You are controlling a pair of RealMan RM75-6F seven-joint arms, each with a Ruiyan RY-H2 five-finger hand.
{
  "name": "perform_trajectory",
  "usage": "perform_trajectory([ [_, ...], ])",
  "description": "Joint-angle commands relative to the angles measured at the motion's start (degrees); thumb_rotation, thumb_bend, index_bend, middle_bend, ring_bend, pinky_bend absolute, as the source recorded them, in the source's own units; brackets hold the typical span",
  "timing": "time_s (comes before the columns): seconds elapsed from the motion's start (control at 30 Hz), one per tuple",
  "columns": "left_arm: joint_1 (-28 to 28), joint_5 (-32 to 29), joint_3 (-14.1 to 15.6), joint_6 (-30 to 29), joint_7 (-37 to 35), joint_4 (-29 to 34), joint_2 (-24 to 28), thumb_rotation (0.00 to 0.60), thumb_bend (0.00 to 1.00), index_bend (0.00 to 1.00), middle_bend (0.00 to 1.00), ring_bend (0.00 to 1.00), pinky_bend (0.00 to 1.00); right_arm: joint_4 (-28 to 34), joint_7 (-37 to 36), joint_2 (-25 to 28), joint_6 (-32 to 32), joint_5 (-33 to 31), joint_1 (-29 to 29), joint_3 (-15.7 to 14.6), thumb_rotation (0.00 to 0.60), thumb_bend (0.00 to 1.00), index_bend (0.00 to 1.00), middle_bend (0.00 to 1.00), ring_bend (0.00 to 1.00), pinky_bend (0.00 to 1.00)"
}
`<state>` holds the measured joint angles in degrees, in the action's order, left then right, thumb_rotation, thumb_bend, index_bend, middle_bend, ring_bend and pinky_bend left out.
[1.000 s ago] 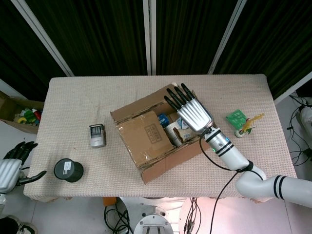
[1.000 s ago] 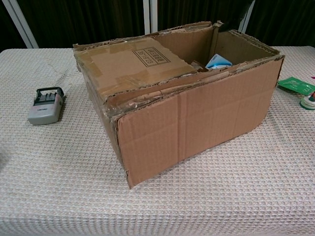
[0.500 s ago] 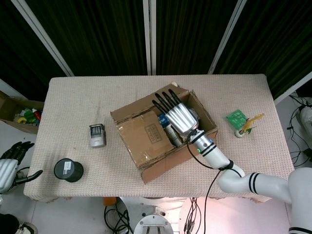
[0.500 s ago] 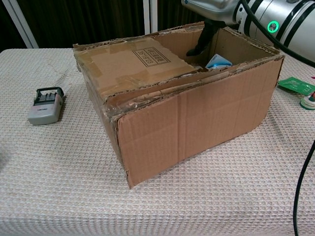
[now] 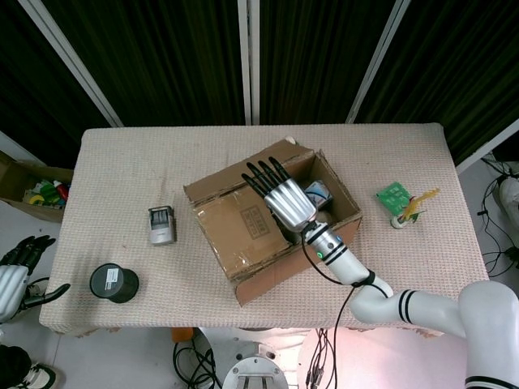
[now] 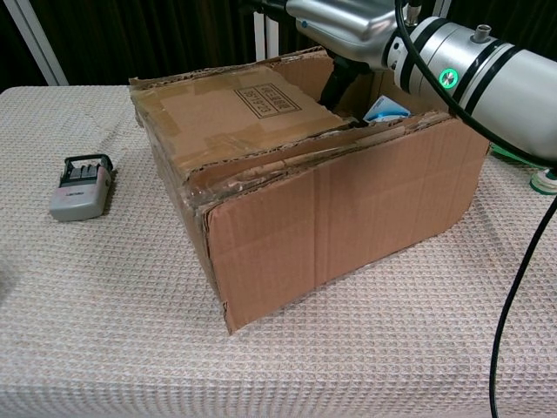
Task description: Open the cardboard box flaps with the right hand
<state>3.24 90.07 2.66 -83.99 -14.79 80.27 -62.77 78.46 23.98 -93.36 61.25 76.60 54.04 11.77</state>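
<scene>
Right now I have the right hand (image 5: 285, 198) over the cardboard box (image 5: 268, 217), its fingers (image 5: 260, 176) spread apart and holding nothing, tips near the far wall. Just left of those fingers lies the closed flap (image 6: 231, 113); under the palm the box stands open. My left hand (image 5: 16, 275) hangs off the table's left edge, fingers loosely apart.

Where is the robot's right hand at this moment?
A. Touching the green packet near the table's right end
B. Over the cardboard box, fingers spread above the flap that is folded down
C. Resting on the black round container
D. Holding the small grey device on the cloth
B: in the head view the right hand is over the cardboard box, fingers apart and holding nothing, above the closed flap.
</scene>
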Motion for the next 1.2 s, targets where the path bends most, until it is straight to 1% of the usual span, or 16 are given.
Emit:
perform_trajectory([
  [0.03, 0.0, 0.0, 0.0, 0.0, 0.0, 0.0, 0.0, 0.049, 0.0, 0.12, 0.11, 0.05, 0.19, 0.5, -2.3, -0.7, 0.7, 0.6, 0.0, 1.1, 0.6, 0.0, 0.0, 0.0, 0.0, 0.0],
  [0.3, 0.1, 0.1, -0.2, -0.1, -0.1, 0.1, 0.1, 0.047, 0.0, 0.12, 0.11, 0.05, 0.19, 4.8, -7.2, -0.4, 3.1, 0.7, -0.5, 4.5, 0.6, 0.0, 0.0, 0.0, 0.0, 0.0],
  [0.47, 0.2, 0.1, -0.1, 0.1, 0.1, 0.1, 0.0, 0.049, 0.0, 0.12, 0.11, 0.05, 0.19, 7.6, -7.6, -0.4, 3.9, 0.7, 0.0, 6.3, 0.6, 0.0, 0.0, 0.0, 0.0, 0.0],
  [0.57, 0.2, 0.1, -0.1, 0.0, 0.1, 0.2, 0.0, 0.048, 0.0, 0.12, 0.11, 0.05, 0.19, 10.1, -8.1, -1.6, 3.9, -0.2, 0.5, 7.4, 0.6, 0.0, 0.0, 0.0, 0.0, 0.0],
  [0.63, 0.2, 0.0, -0.2, 0.0, 0.1, 0.2, -0.1, 0.047, 0.0, 0.12, 0.11, 0.05, 0.19, 11.7, -7.9, -2.4, 3.9, 0.0, 1.1, 7.8, 0.6, 0.0, 0.0, 0.0, 0.0, 0.0],
  [0.77, 0.2, 0.2, -0.1, 0.0, 0.3, 0.2, -0.1, 0.049, 0.0, 0.12, 0.11, 0.05, 0.19, 13.3, -6.2, -5.4, 5.2, 2.4, 2.9, 8.2, 0.6, 0.0, 0.0, 0.0, 0.0, 0.0],
  [0.93, 0.1, 0.3, -0.2, -0.4, 0.1, 0.2, 0.0, 0.046, 0.0, 0.12, 0.11, 0.05, 0.19, 13.0, -4.3, -9.9, 6.0, 3.6, 5.1, 8.9, 0.6, 0.0, 0.0, 0.0, 0.0, 0.0],
  [1.03, -0.1, 0.3, -0.1, -0.7, -0.1, 0.1, 0.1, 0.047, 0.0, 0.12, 0.11, 0.05, 0.19, 13.0, -3.4, -12.2, 5.7, 3.3, 6.1, 9.2, 0.6, 0.0, 0.0, 0.0, 0.0, 0.0],
  [1.1, -0.2, 0.4, -0.1, -0.9, -0.3, 0.1, 0.1, 0.046, 0.0, 0.12, 0.11, 0.05, 0.19, 13.1, -2.6, -12.7, 5.8, 3.4, 6.3, 9.2, 0.6, 0.0, 0.0, 0.0, 0.0, 0.0],
  [1.2, -0.4, 0.3, -0.1, -1.3, -0.8, -0.2, 0.3, 0.046, 0.0, 0.12, 0.11, 0.05, 0.19, 13.9, -1.7, -11.4, 6.3, 4.0, 5.8, 9.2, 0.6, 0.0, 0.0, 0.0, 0.0, 0.0],
])
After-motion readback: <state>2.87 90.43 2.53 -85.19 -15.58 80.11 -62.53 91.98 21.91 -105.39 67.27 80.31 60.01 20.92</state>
